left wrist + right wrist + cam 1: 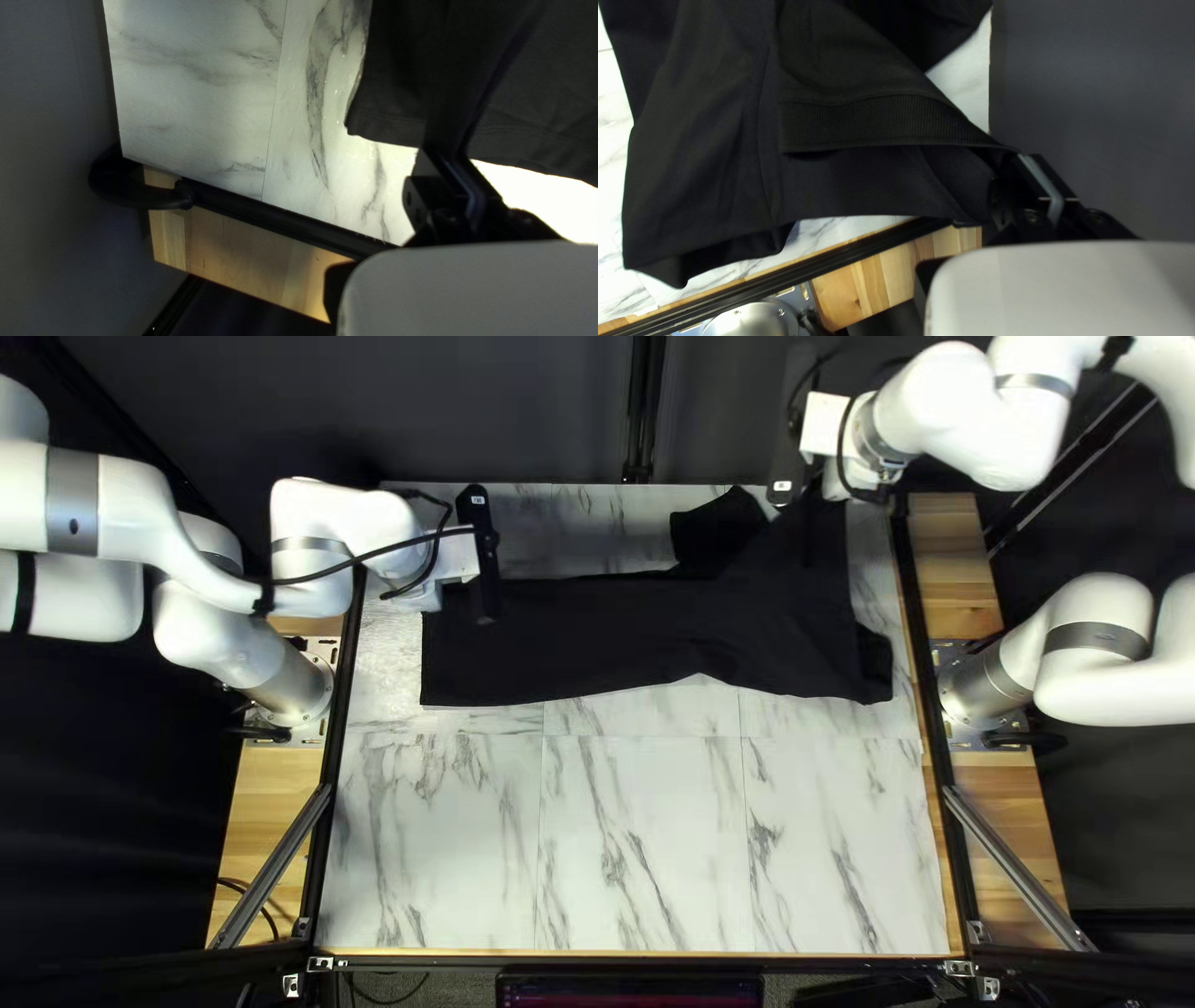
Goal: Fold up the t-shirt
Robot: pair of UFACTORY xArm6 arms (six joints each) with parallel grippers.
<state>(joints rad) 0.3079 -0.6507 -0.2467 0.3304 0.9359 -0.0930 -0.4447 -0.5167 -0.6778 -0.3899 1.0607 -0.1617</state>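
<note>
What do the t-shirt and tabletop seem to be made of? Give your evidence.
T-shirt: matte black knit, perhaps cotton; soft folds and a ribbed band suggest it.
Tabletop: smooth marble-look panels, grey veins and straight seams; stone or printed.

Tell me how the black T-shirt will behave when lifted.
Likely floppy: the T-shirt folds and creases loosely. Probably light, as its edges look thin. The ribbed band may stay firmer, its edge running fairly straight.
</note>
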